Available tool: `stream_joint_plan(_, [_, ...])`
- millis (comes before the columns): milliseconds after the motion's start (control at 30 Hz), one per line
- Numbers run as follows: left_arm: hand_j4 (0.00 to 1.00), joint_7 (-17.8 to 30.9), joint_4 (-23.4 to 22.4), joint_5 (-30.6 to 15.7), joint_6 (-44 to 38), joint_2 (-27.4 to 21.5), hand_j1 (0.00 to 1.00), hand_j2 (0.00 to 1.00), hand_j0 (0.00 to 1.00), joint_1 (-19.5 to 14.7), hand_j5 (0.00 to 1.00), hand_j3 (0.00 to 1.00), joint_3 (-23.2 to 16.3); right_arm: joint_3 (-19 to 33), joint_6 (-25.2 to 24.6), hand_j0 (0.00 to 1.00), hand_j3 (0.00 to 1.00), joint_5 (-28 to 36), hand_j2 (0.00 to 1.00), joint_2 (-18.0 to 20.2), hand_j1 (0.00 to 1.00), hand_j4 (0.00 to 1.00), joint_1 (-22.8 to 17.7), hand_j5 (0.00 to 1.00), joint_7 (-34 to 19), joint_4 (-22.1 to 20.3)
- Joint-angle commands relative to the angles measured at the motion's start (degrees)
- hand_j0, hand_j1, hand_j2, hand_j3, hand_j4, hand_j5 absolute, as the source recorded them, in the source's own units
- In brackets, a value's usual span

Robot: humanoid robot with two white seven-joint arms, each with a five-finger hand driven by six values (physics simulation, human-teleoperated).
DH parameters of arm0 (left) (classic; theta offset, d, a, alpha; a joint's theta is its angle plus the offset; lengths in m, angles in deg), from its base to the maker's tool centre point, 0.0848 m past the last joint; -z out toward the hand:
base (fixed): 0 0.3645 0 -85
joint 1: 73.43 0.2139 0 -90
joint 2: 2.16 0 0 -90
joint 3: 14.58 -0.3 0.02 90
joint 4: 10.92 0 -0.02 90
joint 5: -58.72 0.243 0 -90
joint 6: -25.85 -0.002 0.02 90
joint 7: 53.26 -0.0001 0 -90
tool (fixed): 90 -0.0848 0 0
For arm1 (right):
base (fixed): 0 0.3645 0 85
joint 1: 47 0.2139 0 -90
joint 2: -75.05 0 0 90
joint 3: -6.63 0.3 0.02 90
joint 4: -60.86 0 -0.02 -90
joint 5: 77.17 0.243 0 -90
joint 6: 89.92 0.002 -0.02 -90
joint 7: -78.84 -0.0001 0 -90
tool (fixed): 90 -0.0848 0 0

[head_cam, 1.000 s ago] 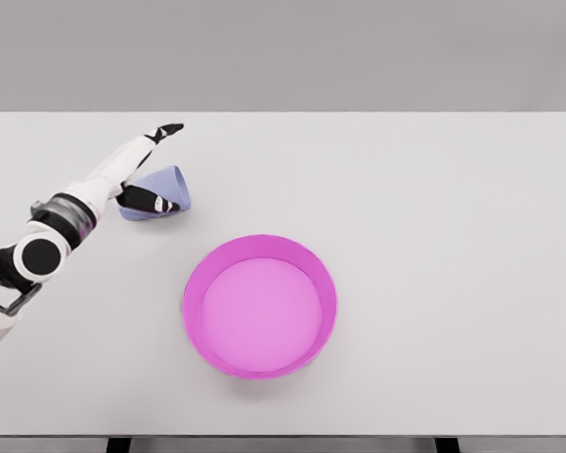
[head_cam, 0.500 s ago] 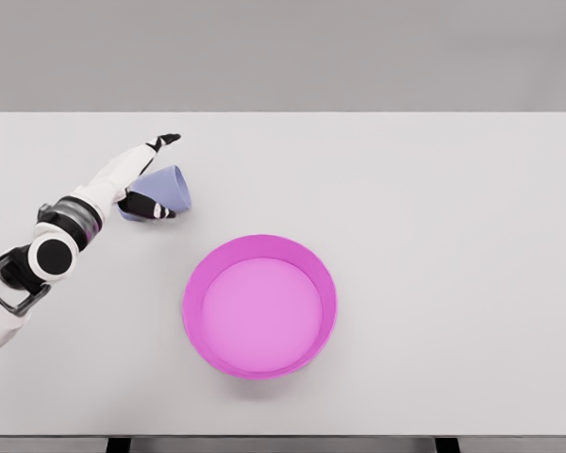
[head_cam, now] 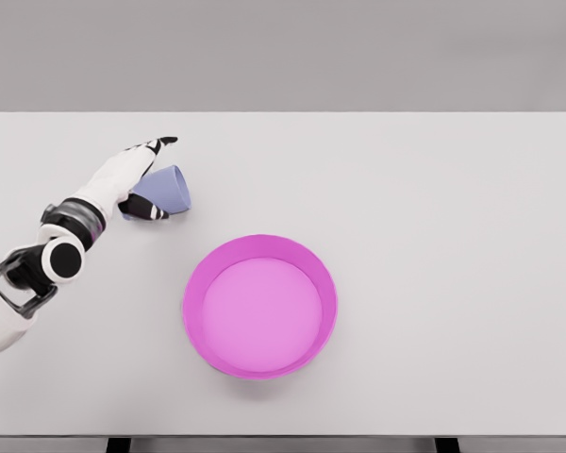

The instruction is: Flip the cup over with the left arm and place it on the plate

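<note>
Now, you can see your left hand (head_cam: 137, 179) far out on the left side of the white surface (head_cam: 434, 208), its white arm coming in from the lower left edge; the hand lies against the cup (head_cam: 167, 191), with the thumb (head_cam: 149, 209) curled along the cup's near side and a dark-tipped finger (head_cam: 162, 142) stretched out past its far side; the remaining fingers are hidden behind the hand, so it looks as if the hand is only half closed around the cup rather than gripping it firmly, though from this view you cannot be sure. The cup is pale blue and lies on its side on the surface, its wider end toward the right and its narrower end tucked into your palm; it touches the surface and sits well apart from the plate (head_cam: 193, 288). The plate is bright pink, round, with a raised rim, and rests flat near the middle of the surface, toward the front and to the right of the cup; its paler inside holds nothing. Your right arm does not show anywhere in the view; behind the surface you have only a plain grey wall (head_cam: 283, 52).
</note>
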Motion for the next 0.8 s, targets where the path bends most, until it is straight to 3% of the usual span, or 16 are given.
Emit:
stream_joint_plan(0, [1.00,-0.01,-2.37,0.39,-0.01,1.53,1.00,1.00,1.00,-0.09,1.00,1.00,-1.02,0.00,0.00,1.00,1.00,0.01,1.00,0.00,1.00,1.00,0.00,1.00,-0.01,-0.01])
stream_joint_plan(767, [1.00,0.08,-5.71,0.13,-0.09,3.73,1.00,1.00,1.00,-0.26,1.00,1.00,-1.29,0.00,0.00,1.00,1.00,0.01,1.00,0.00,1.00,1.00,0.00,1.00,-0.01,-0.01])
